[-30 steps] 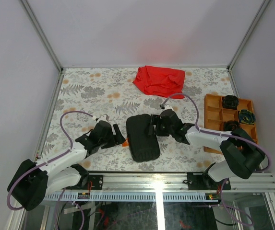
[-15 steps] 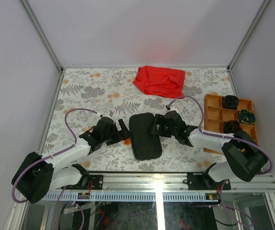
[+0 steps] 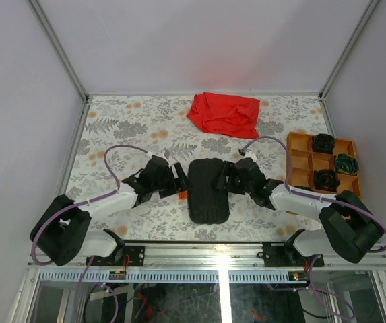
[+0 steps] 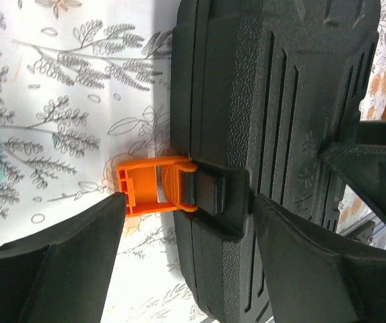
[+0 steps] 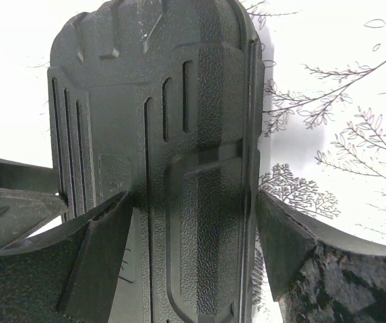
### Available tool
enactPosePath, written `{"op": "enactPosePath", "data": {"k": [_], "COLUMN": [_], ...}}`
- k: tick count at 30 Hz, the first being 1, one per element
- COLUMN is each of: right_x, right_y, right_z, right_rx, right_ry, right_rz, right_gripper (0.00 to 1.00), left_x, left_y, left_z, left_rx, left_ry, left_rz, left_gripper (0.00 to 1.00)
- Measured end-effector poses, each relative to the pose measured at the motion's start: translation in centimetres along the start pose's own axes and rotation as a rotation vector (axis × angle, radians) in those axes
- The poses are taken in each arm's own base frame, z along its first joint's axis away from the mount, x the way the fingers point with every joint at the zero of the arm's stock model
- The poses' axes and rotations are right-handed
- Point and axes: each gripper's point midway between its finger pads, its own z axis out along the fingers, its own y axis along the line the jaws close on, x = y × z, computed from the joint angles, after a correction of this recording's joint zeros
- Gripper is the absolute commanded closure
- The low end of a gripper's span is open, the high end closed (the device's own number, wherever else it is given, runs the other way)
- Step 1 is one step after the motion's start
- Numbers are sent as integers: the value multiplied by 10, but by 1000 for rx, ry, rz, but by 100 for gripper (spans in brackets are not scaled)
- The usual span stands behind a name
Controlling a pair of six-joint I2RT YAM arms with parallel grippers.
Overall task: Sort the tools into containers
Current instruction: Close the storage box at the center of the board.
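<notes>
The black case (image 3: 208, 195) lies closed on the flowered table, its long side running away from me. My left gripper (image 3: 182, 183) is open across its left edge. In the left wrist view one finger rests against the flipped-out orange latch (image 4: 149, 190) and the other on the ribbed lid (image 4: 294, 101), with the left gripper (image 4: 189, 202) astride the seam. My right gripper (image 3: 232, 180) is open across the case's right edge. In the right wrist view the right gripper (image 5: 193, 198) spans the raised handle part of the case (image 5: 145, 87). No tools are in view. The orange tray (image 3: 300, 147) stands at the right.
A crumpled red cloth (image 3: 223, 113) lies at the back centre. Dark round items (image 3: 325, 142) sit in three of the tray's compartments. The right arm's forearm crosses the tray's near corner. Metal posts and grey walls bound the table; a rail (image 3: 219, 256) runs along the near edge.
The case has swung from slanted to nearly straight and shifted a little right. The left gripper moved inward and away from me with it. The left jaws narrowed slightly.
</notes>
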Motion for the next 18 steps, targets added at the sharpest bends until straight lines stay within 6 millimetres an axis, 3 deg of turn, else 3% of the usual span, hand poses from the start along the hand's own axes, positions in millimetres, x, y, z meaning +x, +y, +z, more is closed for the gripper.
{"op": "enactPosePath", "data": {"k": [4,7,10,14,18], "right_x": [-1,-2,-2,-2,-2], "right_y": [-4,-6,-7,-7,-7], "right_z": [-3,-5,-5,-5,-5], "right_rx": [16,24,27,27,27], "right_ry": [-13,-17,-18,-19,-19], "right_rz": [1,2,2,1,1], "right_gripper": [22,22,22,22,23], "left_x": [-9,-16,-17,-19,-14], "left_y": [-5,-6,-3,-5,1], "left_z": [7,9,5,-3,-16], "left_rx": [-20,-41,-60,-50,-33], "left_ry": [-3,-13,-22,-40,-64], "left_rz": [27,48,62,69,64], "left_gripper": [27,16,11,13,25]}}
